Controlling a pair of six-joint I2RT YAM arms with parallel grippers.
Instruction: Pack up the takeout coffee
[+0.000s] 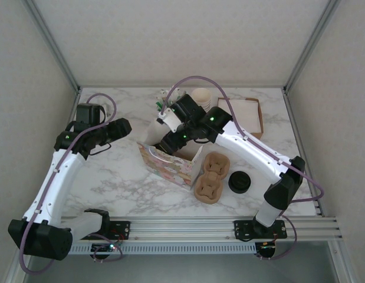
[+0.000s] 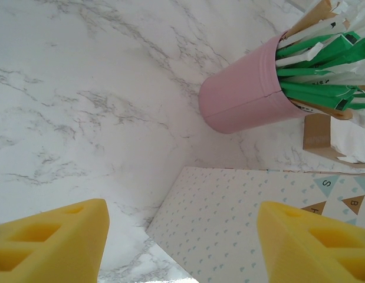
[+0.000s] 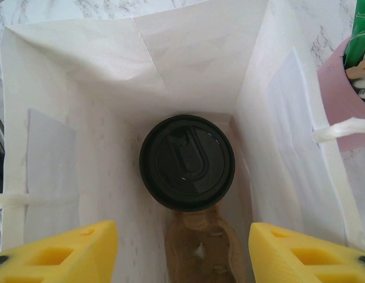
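Observation:
The takeout coffee (image 3: 187,162), a cup under a round black lid, stands upright at the bottom of the white paper bag (image 3: 188,53), seated in a brown pulp carrier (image 3: 201,250). My right gripper (image 3: 182,242) hangs open above the bag's mouth, its yellow fingers (image 3: 64,250) apart with nothing between them and clear of the lid. In the top view the right gripper (image 1: 170,140) is over the patterned bag (image 1: 170,165). My left gripper (image 2: 182,236) is open and holds nothing, high beside the bag's patterned side (image 2: 247,224); from above the left gripper (image 1: 114,132) is left of the bag.
A pink cup of sachets (image 2: 244,97) stands behind the bag. A brown two-cup pulp carrier (image 1: 211,175) and a low black round item (image 1: 239,181) lie right of the bag. Stacked cream cups (image 1: 201,96) and a brown napkin box (image 1: 246,115) sit at the back.

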